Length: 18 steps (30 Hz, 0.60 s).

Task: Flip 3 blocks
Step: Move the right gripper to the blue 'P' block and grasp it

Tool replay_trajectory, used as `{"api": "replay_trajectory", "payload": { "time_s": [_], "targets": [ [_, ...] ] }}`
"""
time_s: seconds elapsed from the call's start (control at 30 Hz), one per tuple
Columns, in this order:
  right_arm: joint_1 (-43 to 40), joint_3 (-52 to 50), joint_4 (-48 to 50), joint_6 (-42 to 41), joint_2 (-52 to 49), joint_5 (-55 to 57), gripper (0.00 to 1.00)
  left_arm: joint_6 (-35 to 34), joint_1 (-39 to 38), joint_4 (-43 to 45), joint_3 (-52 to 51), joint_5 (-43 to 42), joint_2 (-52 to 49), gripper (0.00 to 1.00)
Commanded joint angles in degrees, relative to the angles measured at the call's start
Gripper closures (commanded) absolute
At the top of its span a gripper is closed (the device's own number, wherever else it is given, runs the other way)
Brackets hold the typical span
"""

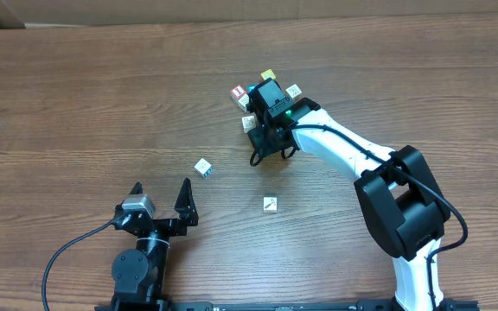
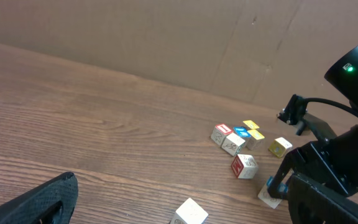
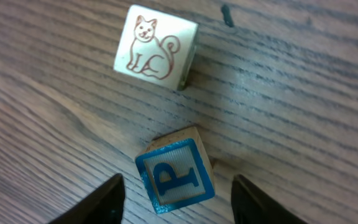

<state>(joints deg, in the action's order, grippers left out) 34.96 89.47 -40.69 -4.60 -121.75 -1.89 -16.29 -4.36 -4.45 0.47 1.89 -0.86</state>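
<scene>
Blue P block point(image 3: 176, 177) is on the counter point(image 3: 303, 93), directly between the right gripper's fingers point(image 3: 107, 202). I see the fingers spread with bare woodgrain showing on both sides of the block, so nothing is pinched. The P face is a blue frame and letter on a pale ribbed panel, with plain wood sides and square edges. Just past it is the cat block point(image 3: 156, 45), cream with a red-brown line drawing, apart from the P block. On the overhead the right arm runs from its black base joint at the near right edge, with the white link stretched up-left. Its wrist is tipped down, which puts the right gripper point(image 1: 269, 151) at the edge of the block cluster. The red-faced cube point(image 1: 239, 91) and a yellow cube point(image 1: 268, 76) sit just behind the wrist. Two other task blocks lie loose toward me, well apart: the speckled pale block point(image 1: 202, 167) and the pale block with a dark mark point(image 1: 270, 204). The left arm is folded at the near left edge, and the left gripper point(image 1: 161, 197) has its black fingers splayed wide and holds nothing. The counter is brown woodgrain, and the left wrist view shows a cardboard wall point(image 2: 166, 37) behind it.
</scene>
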Motion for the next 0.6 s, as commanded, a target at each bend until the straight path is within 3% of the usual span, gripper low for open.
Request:
{"api": "replay_trajectory", "payload": {
  "time_s": [0.0,0.43,0.57],
  "targets": [
    [0.1,0.7,0.7,0.3,0.1,0.7,0.48,0.9,0.3,0.1,-0.2,-0.4,0.6,0.0],
    [0.1,0.6,1.3,0.1,-1.0,0.3,0.46,0.9,0.3,0.1,-0.2,-0.4,0.6,0.0],
    [0.1,0.6,2.1,0.2,-1.8,0.7,0.54,0.9,0.3,0.1,-0.2,-0.4,0.6,0.0]
  ]
}}
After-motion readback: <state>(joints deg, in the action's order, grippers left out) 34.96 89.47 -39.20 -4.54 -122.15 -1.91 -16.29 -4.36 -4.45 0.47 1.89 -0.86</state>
